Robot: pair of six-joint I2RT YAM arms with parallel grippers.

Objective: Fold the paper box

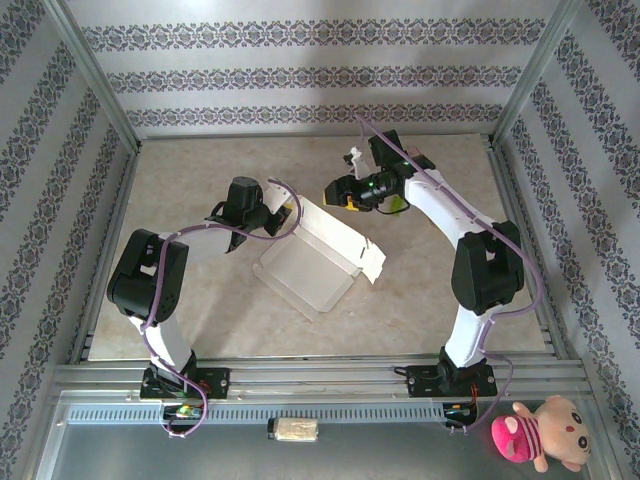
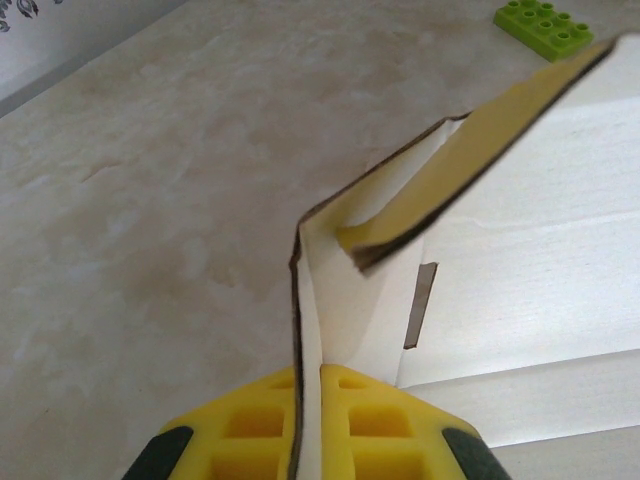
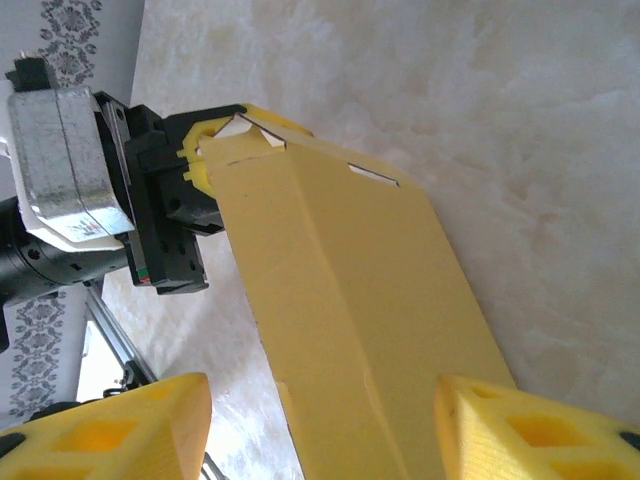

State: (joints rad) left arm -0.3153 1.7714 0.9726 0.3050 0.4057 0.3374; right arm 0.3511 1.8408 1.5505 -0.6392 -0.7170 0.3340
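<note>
Plainly, the fold is begun but far from finished. The paper box sits at the middle of the top view as an open blank. One long white panel is lifted off the table and slants from the centre toward the lower right, a paler panel lies flat just below it, and nothing is closed into a flat yellow rectangle yet. By my reading the creases must be brought fully over and the end flaps tucked, so most of the work is left. The left gripper is clamped tight on the box's upper-left end. Its own camera shows two yellow fingers pressed against a thin cardboard edge at the bottom of the frame, with a short yellow-faced flap bent over above them and a slot cut in the white panel to the right. The right gripper has its fingers spread apart at the bottom corners of its frame, and the box's yellow face runs between them toward the upper left, with neither finger visibly touching the card. That yellow outer side and its long crease appear from the right wrist, whereas from above the box reads white. The top view gives the lie of both arms. The left wrist view adds a green brick at its upper right, apart from the box.
</note>
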